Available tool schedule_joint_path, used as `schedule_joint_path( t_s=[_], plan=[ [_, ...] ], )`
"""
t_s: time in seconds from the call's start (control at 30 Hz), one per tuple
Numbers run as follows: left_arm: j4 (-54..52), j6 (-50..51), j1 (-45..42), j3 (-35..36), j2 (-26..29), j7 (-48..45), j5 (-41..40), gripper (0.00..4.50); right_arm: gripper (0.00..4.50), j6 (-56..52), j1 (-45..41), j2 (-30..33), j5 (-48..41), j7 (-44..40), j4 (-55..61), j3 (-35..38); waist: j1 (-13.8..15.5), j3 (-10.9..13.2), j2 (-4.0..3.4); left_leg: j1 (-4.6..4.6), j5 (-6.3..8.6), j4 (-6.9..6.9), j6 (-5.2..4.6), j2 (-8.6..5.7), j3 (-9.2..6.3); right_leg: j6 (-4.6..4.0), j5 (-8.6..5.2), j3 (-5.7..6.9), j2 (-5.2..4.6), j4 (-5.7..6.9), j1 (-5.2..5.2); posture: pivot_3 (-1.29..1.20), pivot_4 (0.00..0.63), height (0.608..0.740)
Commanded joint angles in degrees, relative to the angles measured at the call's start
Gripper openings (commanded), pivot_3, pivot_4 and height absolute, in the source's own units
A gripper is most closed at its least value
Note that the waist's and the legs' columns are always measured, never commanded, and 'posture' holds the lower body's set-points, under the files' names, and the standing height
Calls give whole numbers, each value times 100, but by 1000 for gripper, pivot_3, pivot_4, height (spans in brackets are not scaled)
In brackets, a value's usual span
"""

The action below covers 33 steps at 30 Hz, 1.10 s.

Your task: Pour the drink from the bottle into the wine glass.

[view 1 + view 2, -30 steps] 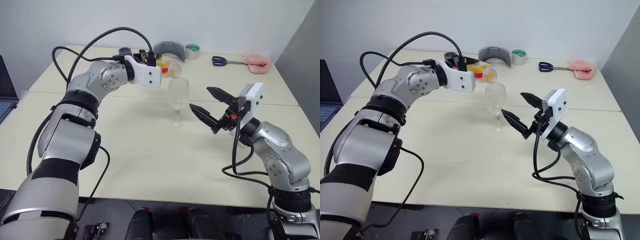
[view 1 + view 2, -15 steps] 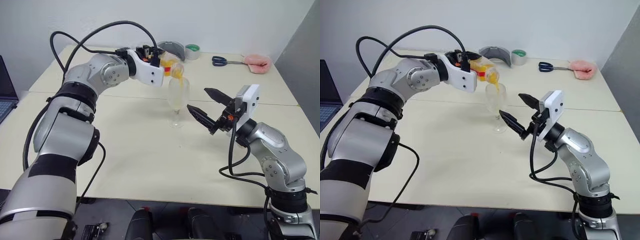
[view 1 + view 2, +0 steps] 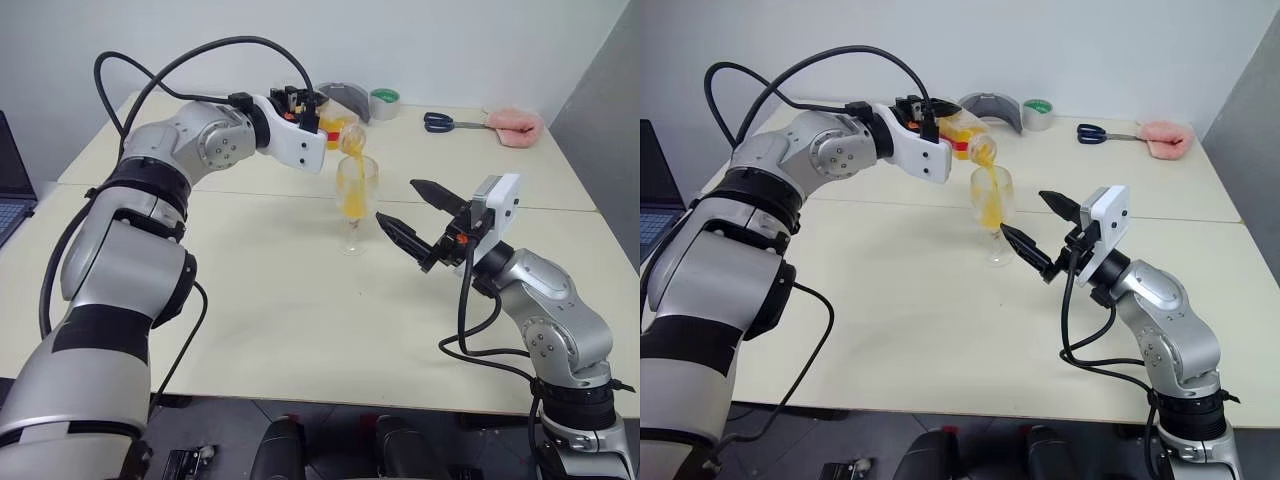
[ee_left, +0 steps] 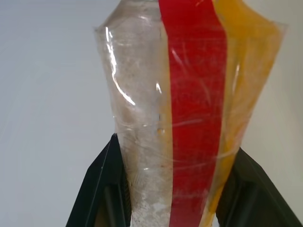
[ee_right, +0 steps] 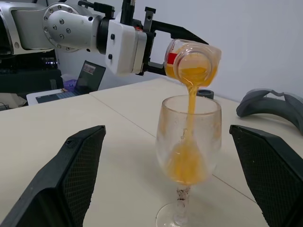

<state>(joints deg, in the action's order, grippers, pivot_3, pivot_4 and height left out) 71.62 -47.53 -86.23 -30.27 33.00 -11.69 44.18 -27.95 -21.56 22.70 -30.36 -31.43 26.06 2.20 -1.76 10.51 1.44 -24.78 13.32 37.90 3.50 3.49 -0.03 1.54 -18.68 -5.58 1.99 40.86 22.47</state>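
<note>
Pouring: left gripper (image 4: 170, 189) squeezes tipped bottle (image 3: 340, 130) upper middle so drink (image 5: 189, 161) falls into wine glass (image 3: 355, 205);
Waiting: right gripper (image 3: 412, 212) wide apart beside it

Bare table (image 3: 280, 300) before wine glass (image 3: 356, 205), right hand (image 3: 412, 214) just beside it

No readable text, labels or numbers anywhere.

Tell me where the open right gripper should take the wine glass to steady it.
Probably the thin stem, below the bowl. The right gripper comes in level from the robot's right; the wine glass stands upright just beyond the tips of its open fingers, and the bottle is pouring over the rim.
</note>
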Motion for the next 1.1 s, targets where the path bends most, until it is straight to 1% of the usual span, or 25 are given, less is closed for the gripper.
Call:
schedule_joint_path(
  t_s=[0.03,0.53,1.0,1.1],
  plan=[
    [-42,49,-278,-12,125,176,42,1725,4500,164,-145,-42,-12,20,50,71,0,0,0,0,-1,0,1,0,0,0,0,0,0,1,0,0,150,740],
    [13,73,-347,-101,99,289,132,1725,4500,172,-198,-63,0,26,-5,80,3,0,0,0,-2,2,3,-1,0,0,0,1,-1,3,1,0,150,740],
    [-67,199,44,576,-113,-581,-928,1725,4500,160,-303,1,39,-40,-149,62,-5,0,0,2,-5,4,8,-1,1,-1,1,0,-2,9,1,0,150,740],
    [-141,263,177,829,-151,-936,-1306,1725,4500,159,-346,15,20,-83,-191,60,-5,0,0,2,-5,5,8,-1,0,-1,1,1,-2,10,1,0,150,740]
  ],
)
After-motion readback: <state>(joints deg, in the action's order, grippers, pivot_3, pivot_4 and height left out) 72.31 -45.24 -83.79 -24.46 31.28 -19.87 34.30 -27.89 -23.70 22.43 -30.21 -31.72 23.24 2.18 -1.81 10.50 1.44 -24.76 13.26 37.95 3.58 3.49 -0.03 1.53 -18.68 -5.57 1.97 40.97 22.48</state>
